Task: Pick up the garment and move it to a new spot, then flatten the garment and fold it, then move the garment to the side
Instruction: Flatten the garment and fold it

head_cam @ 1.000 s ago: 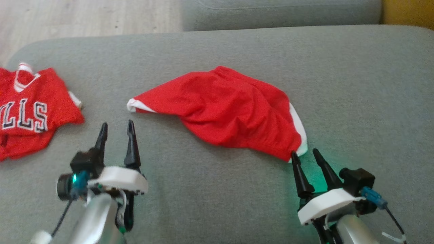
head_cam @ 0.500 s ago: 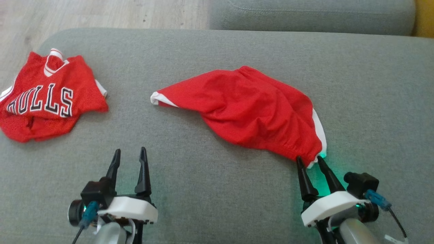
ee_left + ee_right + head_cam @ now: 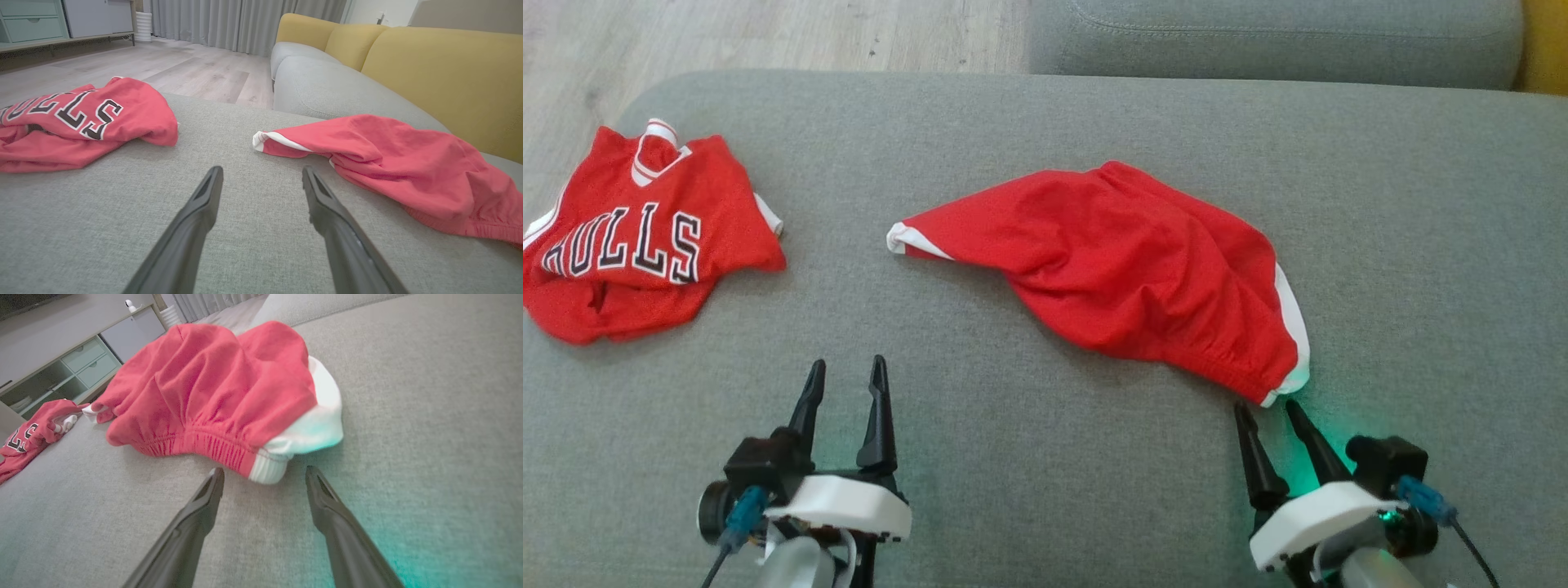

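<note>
Shorts [image 3: 1143, 278], red, rumpled on sofa seat [image 3: 1013, 465]: right tool [image 3: 1264, 405] now stands just clear of waistband corner [image 3: 1278, 390] it lately touched, left tool [image 3: 848, 362] well apart, both wide, empty; gripping and moving them likely next.

The left gripper [image 3: 848, 362] sits at the lower left of the head view. Its 2 long dark fingers point up the frame, lean slightly right, and stand spread with a clear gap between the tips. Behind them a white left wrist housing [image 3: 845, 506] carries a black left camera block [image 3: 764, 465] on its left side (a blue plug [image 3: 739, 510] hangs from it), above a pale left forearm [image 3: 796, 572].

The right gripper [image 3: 1265, 404] sits at the lower right, its fingers tilted toward the upper left and its jaws likewise parted. Its white right wrist housing [image 3: 1307, 510] bears a black right camera block [image 3: 1384, 461] on the right.

In both wrist views the 2 fingers rise from the bottom edge, splayed wide.
</note>
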Controlling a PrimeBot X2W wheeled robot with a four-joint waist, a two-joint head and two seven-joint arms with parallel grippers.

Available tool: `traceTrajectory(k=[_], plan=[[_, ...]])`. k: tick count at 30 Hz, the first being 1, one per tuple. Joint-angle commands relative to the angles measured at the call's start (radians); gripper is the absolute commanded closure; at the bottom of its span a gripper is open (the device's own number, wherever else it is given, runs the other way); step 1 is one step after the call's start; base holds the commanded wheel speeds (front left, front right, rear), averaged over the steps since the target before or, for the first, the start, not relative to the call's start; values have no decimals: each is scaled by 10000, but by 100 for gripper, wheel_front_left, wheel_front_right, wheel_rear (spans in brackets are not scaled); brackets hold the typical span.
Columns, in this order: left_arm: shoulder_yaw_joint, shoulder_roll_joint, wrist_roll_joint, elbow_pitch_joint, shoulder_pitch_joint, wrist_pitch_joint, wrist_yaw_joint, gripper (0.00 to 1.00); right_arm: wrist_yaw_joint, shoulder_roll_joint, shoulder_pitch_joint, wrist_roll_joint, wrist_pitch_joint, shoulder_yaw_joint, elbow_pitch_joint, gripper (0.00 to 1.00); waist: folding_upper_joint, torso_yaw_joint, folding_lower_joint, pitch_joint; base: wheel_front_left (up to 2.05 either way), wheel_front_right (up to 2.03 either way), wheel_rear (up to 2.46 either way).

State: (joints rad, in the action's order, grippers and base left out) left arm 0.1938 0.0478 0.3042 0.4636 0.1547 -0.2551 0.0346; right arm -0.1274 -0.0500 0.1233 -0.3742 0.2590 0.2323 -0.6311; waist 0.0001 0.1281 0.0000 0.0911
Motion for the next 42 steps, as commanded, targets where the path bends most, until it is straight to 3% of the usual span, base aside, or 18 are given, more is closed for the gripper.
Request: traceTrajectory(k=[1,11,13,14,15,16,24,29,37,42], plan=[[-233,25,90,-343,62,-66,-49,0,-33,-3,108,-27,28,242,209,0,-1,16,0,11,0,0,0],[-187,25,220,-341,55,-66,-106,0,-33,-3,530,-103,28,51,406,0,-1,244,0,181,0,0,0],[-196,25,218,-338,46,-66,-113,0,-33,-3,586,-90,28,-25,396,24,-1,295,0,206,0,0,0],[-196,25,218,-338,46,-66,-113,0,-33,-3,586,-90,28,-25,396,24,-1,295,0,206,0,0,0],[-203,25,227,-337,41,-66,-116,0,-33,-3,609,-103,28,-58,423,65,-1,310,0,215,0,0,0],[-214,25,231,-342,34,-66,-118,0,-33,-3,632,-128,28,-113,487,100,-1,321,0,224,0,0,0],[-348,24,300,-372,-172,-66,-149,0,-33,-3,910,-181,28,-1421,1684,100,-1,182,0,99,0,0,0],[-284,24,398,-361,-358,-66,-130,0,-33,-208,2217,263,28,-2541,2697,100,-1,-29,0,-190,0,0,0],[67,24,614,-193,-580,-66,-134,0,-33,-920,4534,-406,28,-3237,3037,100,-1,-81,0,-675,0,0,0],[162,24,607,-143,-537,-66,-95,0,-33,-596,5253,-227,28,-3799,3311,100,-1,4,0,-684,0,0,0]])
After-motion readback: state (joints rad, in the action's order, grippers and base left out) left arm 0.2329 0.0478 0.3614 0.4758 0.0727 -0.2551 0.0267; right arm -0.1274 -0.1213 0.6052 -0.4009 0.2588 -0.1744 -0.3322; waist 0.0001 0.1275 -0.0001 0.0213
